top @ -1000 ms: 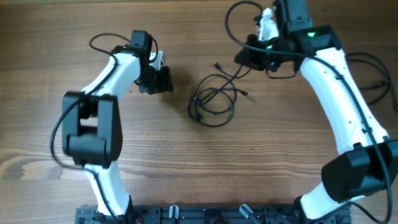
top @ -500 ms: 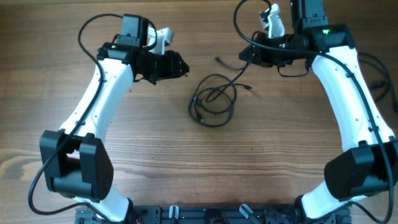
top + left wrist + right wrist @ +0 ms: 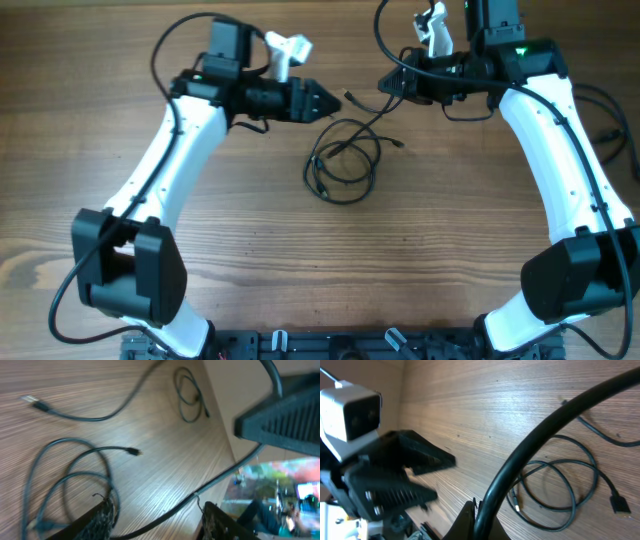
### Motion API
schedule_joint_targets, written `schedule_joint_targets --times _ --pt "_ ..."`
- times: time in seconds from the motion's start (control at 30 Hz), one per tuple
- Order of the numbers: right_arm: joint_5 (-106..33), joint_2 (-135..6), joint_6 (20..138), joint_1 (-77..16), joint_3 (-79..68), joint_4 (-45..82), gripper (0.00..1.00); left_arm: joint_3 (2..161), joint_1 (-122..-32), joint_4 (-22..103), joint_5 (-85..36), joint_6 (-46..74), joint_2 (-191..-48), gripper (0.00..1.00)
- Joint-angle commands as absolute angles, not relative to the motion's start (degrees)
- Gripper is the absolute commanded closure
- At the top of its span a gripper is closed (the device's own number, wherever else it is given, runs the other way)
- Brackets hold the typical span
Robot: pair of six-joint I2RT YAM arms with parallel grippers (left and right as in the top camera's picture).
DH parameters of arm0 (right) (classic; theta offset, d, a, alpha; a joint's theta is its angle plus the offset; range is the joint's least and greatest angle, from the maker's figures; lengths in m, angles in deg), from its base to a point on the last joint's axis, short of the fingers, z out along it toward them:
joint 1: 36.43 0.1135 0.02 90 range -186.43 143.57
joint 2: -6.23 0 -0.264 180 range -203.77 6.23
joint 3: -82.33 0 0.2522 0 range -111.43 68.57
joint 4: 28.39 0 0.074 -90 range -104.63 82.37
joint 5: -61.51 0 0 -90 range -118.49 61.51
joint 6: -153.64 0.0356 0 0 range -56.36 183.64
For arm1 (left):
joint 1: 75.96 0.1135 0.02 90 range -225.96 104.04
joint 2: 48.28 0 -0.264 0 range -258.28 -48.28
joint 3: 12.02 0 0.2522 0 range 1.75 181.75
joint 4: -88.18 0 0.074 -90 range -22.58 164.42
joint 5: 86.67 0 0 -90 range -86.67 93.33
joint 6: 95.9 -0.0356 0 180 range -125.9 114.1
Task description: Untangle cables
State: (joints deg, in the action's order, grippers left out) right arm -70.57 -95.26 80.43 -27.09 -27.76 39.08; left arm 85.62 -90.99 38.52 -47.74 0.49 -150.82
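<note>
Your cables (image 3: 340, 165) lie just above the middle of the overhead frame. They form a loose pile of overlapping loops on the table (image 3: 450, 250), with one strand climbing up and right to the right gripper (image 3: 388, 90). That gripper is closed tight. In its wrist view the strand seems to spring from between its fingers, so treat it as pinched there.

The left gripper (image 3: 325, 100) sits at upper centre with its jaws parted, gripping nothing. In its wrist view a strand crosses the gap between the fingers without being clamped. One free plug (image 3: 350, 97) lies just off its tip, and a second plug (image 3: 398, 142) lies just right of the loops.

Expect the cables to be light, thin and limp, with some curl left in the loops. Pulling one strand will likely drag the whole pile rather than free it. The smooth jacket may slide through a light pinch. The plugs are the only stiff parts and will probably snag on crossings.

Take hold just behind a plug, or where a loop arches off the wood, since strands lying flat are hard to get under. Draw slowly, because a hard pull could tighten the tangle.
</note>
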Motion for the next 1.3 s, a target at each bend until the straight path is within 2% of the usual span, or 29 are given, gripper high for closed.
schedule_joint_targets --times 0.0,0.2,0.33,0.4,0.47,0.5,0.6,0.7,0.8,0.9,1.0,1.03,1.13,1.27 --pt "-75.4 -95.5 83.7 -26.8 -28.2 36.8 0.96 85.6 -96.3 42.5 -45.9 -0.9 -150.5 0.39" --pt "-78.7 -95.5 85.9 -26.9 -28.2 34.2 0.96 85.6 -101.0 47.6 -41.6 -1.0 -150.5 0.4" --pt "-80.7 -95.5 86.2 -27.0 -28.2 34.1 0.96 85.6 -101.6 49.9 -41.6 -1.0 -150.5 0.47" --pt "-81.1 -95.5 86.4 -27.0 -28.2 34.1 0.96 85.6 -101.6 50.3 -41.5 -1.0 -150.5 0.65" --pt "-80.8 -95.5 86.8 -27.0 -28.2 34.0 0.96 85.6 -101.4 50.2 -41.1 -0.9 -150.5 0.9" --pt "-80.5 -95.5 87.3 -27.0 -28.2 34.0 0.96 85.6 -101.3 50.2 -40.9 -0.9 -150.5 0.96" --pt "-77.3 -95.5 88.3 -27.1 -28.2 33.7 0.94 85.6 -101.1 50.2 -40.7 -0.8 -150.5 0.96" --pt "-72.9 -95.5 89.2 -27.5 -28.2 33.9 0.82 85.7 -100.9 50.3 -40.4 0.0 -150.3 0.96" --pt "-69.2 -95.5 89.2 -27.5 -28.2 34.1 0.77 85.7 -99.4 50.3 -38.7 3.7 -149.0 0.96" --pt "-67.1 -95.6 89.1 -27.4 -28.2 34.6 0.65 85.7 -97.0 49.9 -37.6 6.0 -146.3 0.96" --pt "-64.5 -95.6 89.0 -27.5 -28.2 35.6 0.44 85.7 -94.0 49.7 -37.1 8.6 -142.6 0.96" --pt "-63.8 -95.6 88.4 -27.5 -28.2 36.0 0.41 85.7 -92.8 49.7 -37.0 9.4 -141.2 0.96" --pt "-63.9 -95.6 84.4 -27.2 -28.2 36.7 0.4 85.7 -89.2 48.3 -37.0 10.0 -137.0 0.96" --pt "-64.1 -95.6 75.2 -25.8 -28.2 38.0 0.47 85.7 -85.0 43.2 -37.1 11.0 -133.7 0.96"
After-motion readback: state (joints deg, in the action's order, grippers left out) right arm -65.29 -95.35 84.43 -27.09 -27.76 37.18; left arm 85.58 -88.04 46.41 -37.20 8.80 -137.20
